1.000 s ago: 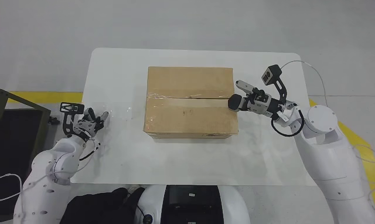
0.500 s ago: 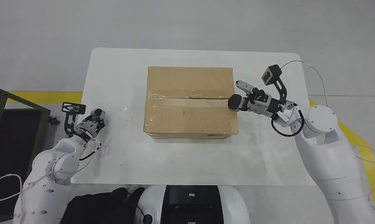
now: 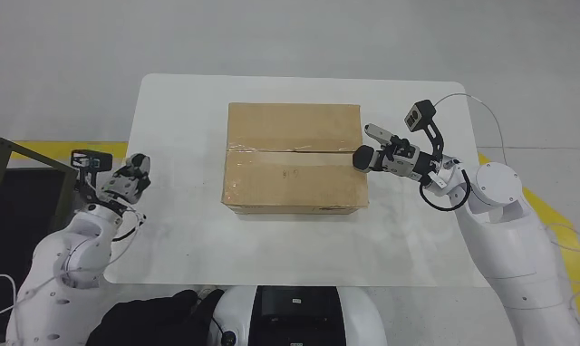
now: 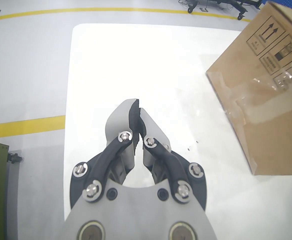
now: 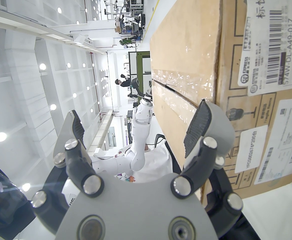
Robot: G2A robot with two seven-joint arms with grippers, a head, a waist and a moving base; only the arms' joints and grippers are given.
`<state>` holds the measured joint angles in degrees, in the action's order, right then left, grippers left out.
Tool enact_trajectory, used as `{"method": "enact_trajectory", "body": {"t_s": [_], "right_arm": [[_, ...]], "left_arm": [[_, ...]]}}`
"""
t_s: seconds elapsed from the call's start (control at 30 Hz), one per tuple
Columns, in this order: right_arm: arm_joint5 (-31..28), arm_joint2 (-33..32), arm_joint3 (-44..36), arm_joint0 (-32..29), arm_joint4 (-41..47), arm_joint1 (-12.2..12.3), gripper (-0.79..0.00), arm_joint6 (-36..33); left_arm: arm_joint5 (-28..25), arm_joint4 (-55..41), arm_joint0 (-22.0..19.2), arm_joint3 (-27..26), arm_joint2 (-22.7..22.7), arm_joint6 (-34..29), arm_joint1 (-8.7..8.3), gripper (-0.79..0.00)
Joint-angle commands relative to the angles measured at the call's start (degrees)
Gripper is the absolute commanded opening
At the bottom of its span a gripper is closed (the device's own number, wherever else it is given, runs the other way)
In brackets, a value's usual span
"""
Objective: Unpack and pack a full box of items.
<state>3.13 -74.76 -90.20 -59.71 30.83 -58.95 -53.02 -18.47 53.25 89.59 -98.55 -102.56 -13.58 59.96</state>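
Your left gripper (image 3: pixel 138 168) pulled back, fingers now pinched together, so keep the right gripper (image 3: pixel 362 156), fingers wide, still by the tape seam (image 3: pixel 290 148) of the closed box (image 3: pixel 290 124) mid-table.

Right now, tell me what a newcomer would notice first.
A big closed box sits in the middle of the table. The right hand is open at the box's end, by the top seam. The left hand is shut at the table's edge, apart from the box.
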Motion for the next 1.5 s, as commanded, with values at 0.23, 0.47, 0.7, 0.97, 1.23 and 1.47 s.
{"method": "enact_trajectory", "body": {"t_s": [0.23,0.47,0.7,0.97,1.23,1.47], "right_arm": [[0.0,0.0,0.0,0.0,0.0,0.0,0.0,0.0],[0.0,0.0,0.0,0.0,0.0,0.0,0.0,0.0],[0.0,0.0,0.0,0.0,0.0,0.0,0.0,0.0],[0.0,0.0,0.0,0.0,0.0,0.0,0.0,0.0],[0.0,0.0,0.0,0.0,0.0,0.0,0.0,0.0],[0.0,0.0,0.0,0.0,0.0,0.0,0.0,0.0]], "left_arm": [[-3.3,-5.66,-2.26,-5.6,-1.46,-0.84,-0.15,-0.785],[-7.18,-16.01,-6.33,-7.89,-0.87,-5.45,-0.35,-0.785],[-7.83,-22.09,-8.32,-9.43,-3.63,-11.09,-0.94,-0.785],[-4.53,-20.65,-4.97,-13.21,-10.99,-12.23,-1.38,-0.785],[-4.07,-18.9,-0.92,-15.0,-17.96,-20.62,-2.12,-0.785],[-15.86,-41.37,-0.9,-11.45,-20.76,-32.02,-3.4,-0.785]]}}
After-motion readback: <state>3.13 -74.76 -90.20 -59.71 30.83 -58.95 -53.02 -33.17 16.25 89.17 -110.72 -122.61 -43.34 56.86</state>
